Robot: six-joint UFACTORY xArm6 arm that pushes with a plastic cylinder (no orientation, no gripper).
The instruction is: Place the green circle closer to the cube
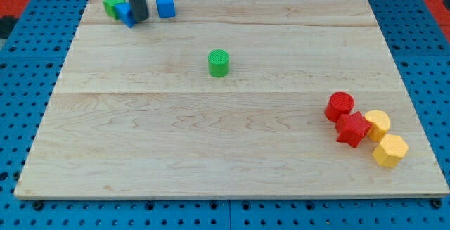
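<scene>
While my tip (139, 20) rests near the worktop's (225, 152) top-left corner, touching a blue block (126, 14) beside a green block (112, 5), the green circle (219, 62) stands apart toward the middle; the blue cube (165, 5) sits just right of my tip. No fingers exist.

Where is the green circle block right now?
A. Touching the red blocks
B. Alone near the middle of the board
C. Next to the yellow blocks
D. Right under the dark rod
B: the green circle stands by itself near the board's middle, far from my tip, which is up at the view's top left among a blue block, a green block and the blue cube.
</scene>
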